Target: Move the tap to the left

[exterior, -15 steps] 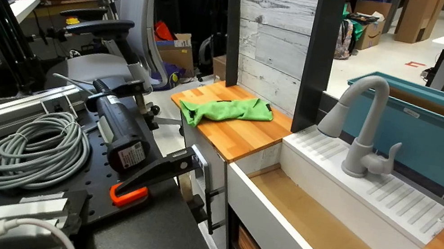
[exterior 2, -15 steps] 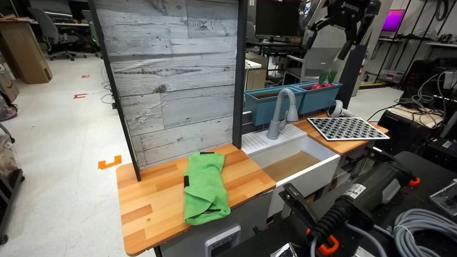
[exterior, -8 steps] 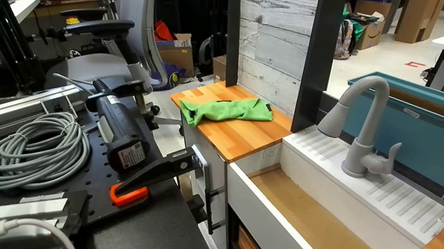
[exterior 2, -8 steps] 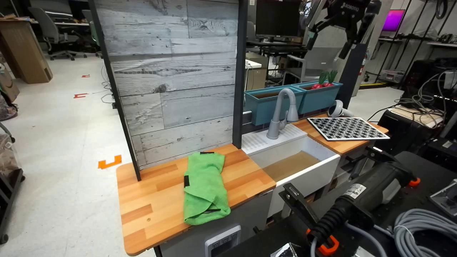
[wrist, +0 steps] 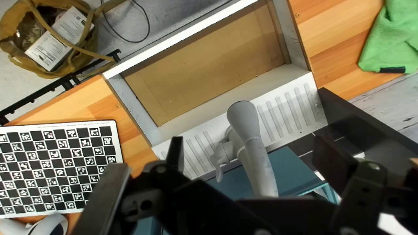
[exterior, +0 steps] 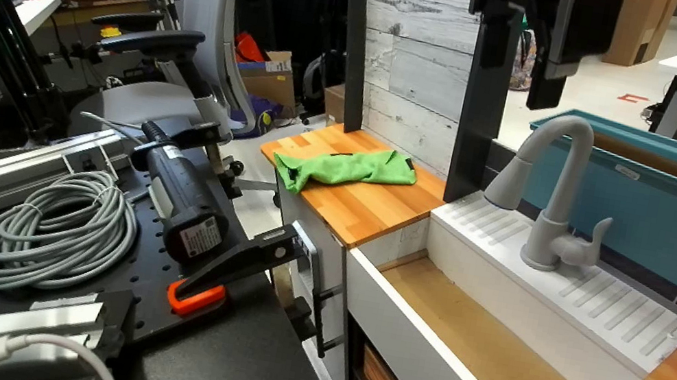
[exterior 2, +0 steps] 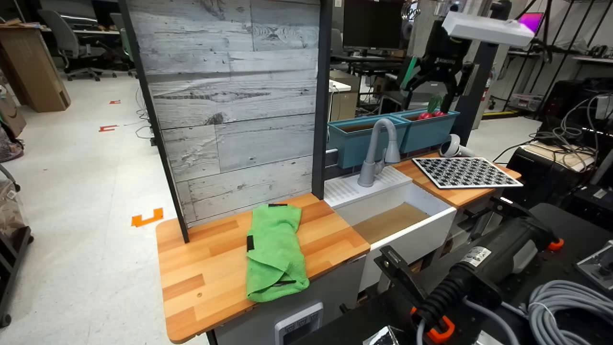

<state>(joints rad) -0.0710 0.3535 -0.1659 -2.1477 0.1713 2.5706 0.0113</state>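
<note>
While the gripper (exterior 2: 426, 106) hangs in the air, apart from the tap (exterior: 568, 182), we record its fingers (wrist: 175, 153) as spread wide. In the wrist view they stand one to either side of the tap. We find the tap upright on the ridged white ledge (exterior: 628, 304) along the back of the sink (exterior: 431, 373); its spout (wrist: 243, 117) bends over at the top and, seen from the wrist, points toward the sink. A small side lever (exterior: 595, 246) sits at the tap's base. Behind the tap we see two teal planters (exterior 2: 366, 149), with red radishes (exterior 2: 425, 116) in the one farther from the wood-plank panel (exterior 2: 230, 105); in an exterior view a gripper finger crosses in front of part of their green tops. We note a green cloth (exterior 2: 275, 258) on the wooden top (exterior 2: 206, 282) to one side of the sink, one end draped over the edge, and on the second wooden top (exterior 2: 457, 195) a black-and-white patterned board (exterior 2: 471, 173) lying flat. A coil of grey cable (exterior: 111, 233) shows in both exterior views.
</note>
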